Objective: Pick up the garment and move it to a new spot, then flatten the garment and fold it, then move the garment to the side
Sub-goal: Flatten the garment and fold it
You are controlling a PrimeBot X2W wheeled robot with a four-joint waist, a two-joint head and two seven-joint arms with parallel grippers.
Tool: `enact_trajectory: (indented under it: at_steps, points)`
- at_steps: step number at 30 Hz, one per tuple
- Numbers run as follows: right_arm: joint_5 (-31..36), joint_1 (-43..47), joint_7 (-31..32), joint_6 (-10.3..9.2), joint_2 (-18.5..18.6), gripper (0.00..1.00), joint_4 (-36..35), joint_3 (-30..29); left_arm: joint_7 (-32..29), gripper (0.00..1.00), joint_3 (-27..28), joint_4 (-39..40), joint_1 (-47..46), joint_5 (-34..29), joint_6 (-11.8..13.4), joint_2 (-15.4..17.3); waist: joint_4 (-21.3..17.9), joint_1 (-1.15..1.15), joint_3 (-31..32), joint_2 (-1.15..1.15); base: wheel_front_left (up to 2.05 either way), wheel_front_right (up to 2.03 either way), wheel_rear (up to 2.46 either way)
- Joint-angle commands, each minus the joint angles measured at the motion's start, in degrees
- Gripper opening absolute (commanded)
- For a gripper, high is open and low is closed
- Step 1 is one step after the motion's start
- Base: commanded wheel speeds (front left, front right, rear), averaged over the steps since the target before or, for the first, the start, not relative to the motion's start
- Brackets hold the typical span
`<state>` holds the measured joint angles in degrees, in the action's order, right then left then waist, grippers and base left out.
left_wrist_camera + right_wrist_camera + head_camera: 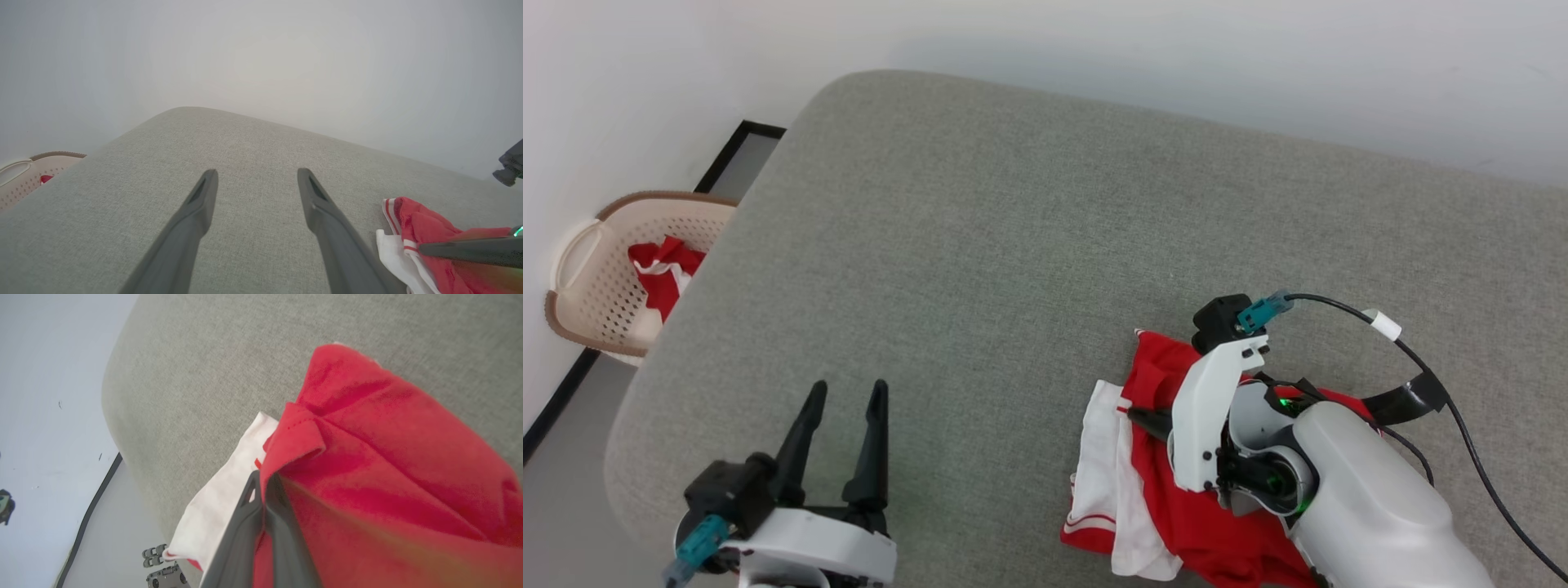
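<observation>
Grey fabric cushion (pixel 1013 245) against pale wall (pixel 1094 33). At 9 o'clock, beige basket (pixel 580 269) holding red cloth (pixel 663 273). At 7 o'clock, left tool (pixel 848 392), fingers spread, empty. At 5 o'clock, crumpled garment (pixel 1184 531) on cushion's near edge, pinched in closed right tool (pixel 1147 420).

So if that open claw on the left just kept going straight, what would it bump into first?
Probably nothing soon: the left gripper points across the grey cushion toward the white wall. Its height above the cushion is unclear.
</observation>
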<state>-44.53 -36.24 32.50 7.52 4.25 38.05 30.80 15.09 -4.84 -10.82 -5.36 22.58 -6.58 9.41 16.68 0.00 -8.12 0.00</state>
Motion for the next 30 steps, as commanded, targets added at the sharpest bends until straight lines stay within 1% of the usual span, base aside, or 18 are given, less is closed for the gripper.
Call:
enact_trajectory:
  at_steps: [1, 2, 3, 4, 5, 6, 7, 8, 12, 14, 18, 21, 24, 27, 30]
  points:
    - [-0.3, -1.2, -1.5, -0.08, -0.5, 0.00, 1.9, 0.4, 0.1, 1.00, -0.1, -0.3, -0.7, -0.8, -0.4, -0.2, 0.0, 0.00, 0.1, 0.00, 0.00, 0.00, 0.00]
    - [0.0, -1.8, -2.3, -0.08, -0.6, 0.00, 3.2, 0.8, 0.1, 1.00, -0.2, -0.4, -0.8, -0.7, -0.5, -0.4, 0.1, 0.00, 0.2, 0.00, 0.00, 0.00, 0.00]
    - [0.1, -2.4, -3.1, -0.08, -0.8, 0.33, 4.2, 1.4, 0.1, 1.00, -0.2, -0.6, -0.9, -0.8, -0.5, -0.4, 0.1, 0.00, 0.3, 0.00, 0.00, 0.00, 0.00]
    - [-0.2, -3.0, -3.5, -0.08, -0.9, 0.72, 5.3, 1.9, 0.1, 1.00, -0.2, -0.8, -1.0, -0.9, -0.6, -0.4, 0.0, 0.00, 0.5, 0.00, 0.00, 0.00, 0.00]
    - [-0.6, -3.5, -3.8, -0.08, -1.0, 1.00, 6.2, 2.4, 0.1, 1.00, -0.2, -0.9, -1.0, -0.9, -0.6, -0.4, -0.1, 0.00, 0.6, 0.00, 0.00, 0.00, 0.00]
    - [-0.6, -3.5, -3.8, -0.08, -1.0, 1.00, 6.2, 2.4, 0.1, 1.00, -0.2, -0.9, -1.0, -0.9, -0.6, -0.4, -0.1, 0.00, 0.6, 0.00, 0.00, 0.00, 0.00]
    - [-1.7, -4.2, -3.2, -0.08, -1.2, 1.00, 7.3, 3.9, 0.1, 1.00, 0.0, -1.1, -0.7, -0.9, -0.6, -0.2, -0.3, 0.00, 1.1, 0.00, 0.00, 0.00, 0.00]
    - [-1.7, -4.2, -3.2, -0.08, -1.2, 1.00, 7.3, 3.9, 0.1, 1.00, 0.0, -1.1, -0.7, -0.9, -0.6, -0.2, -0.3, 0.00, 1.1, 0.00, 0.00, 0.00, 0.00]
    - [-3.1, -5.6, -2.2, -0.08, -1.2, 1.00, 6.7, 7.0, 0.1, 1.00, 0.9, -1.0, 0.7, -0.9, -0.8, 0.6, -1.4, 0.00, 2.3, 0.00, 0.00, 0.00, 0.00]
    - [-3.8, -6.0, -1.6, -0.08, -1.1, 1.00, 5.7, 8.8, 0.1, 1.00, 1.3, -0.9, 1.2, -0.9, -0.8, 1.0, -2.1, 0.00, 3.0, 0.00, 0.00, 0.00, 0.00]
    - [-5.4, -6.8, -1.9, -0.08, 0.4, 1.00, 2.4, 11.0, 0.1, 1.00, 1.6, -0.7, 2.3, -0.7, -0.9, 1.7, -3.6, 0.00, 4.3, 0.00, 0.00, 0.00, 0.00]
    - [-6.3, -6.9, -3.2, -0.08, 2.5, 1.00, -1.0, 12.3, 0.1, 1.00, 1.7, -0.5, 3.0, -1.0, -0.9, 2.4, -4.8, 0.00, 5.2, 0.00, 0.00, 0.00, 0.00]
    - [-7.1, -6.2, -5.3, -0.08, 5.3, 1.00, -5.0, 13.4, 0.1, 1.00, 1.8, -0.2, 3.6, -1.1, -1.0, 2.8, -6.5, 0.00, 5.9, 0.00, 0.00, 0.00, 0.00]
    - [-7.4, -5.2, -8.9, -0.08, 9.0, 1.00, -9.4, 14.4, 0.1, 1.00, 2.3, 0.1, 4.2, -1.2, -0.9, 3.1, -8.3, 0.00, 6.3, 0.00, 0.00, 0.00, 0.00]
    - [-7.1, -3.7, -12.5, -0.08, 13.0, 1.00, -12.2, 14.6, 0.0, 1.00, 2.7, 0.5, 4.7, -1.5, -0.7, 3.4, -10.3, 0.00, 6.6, 0.00, 0.00, 0.00, 0.00]
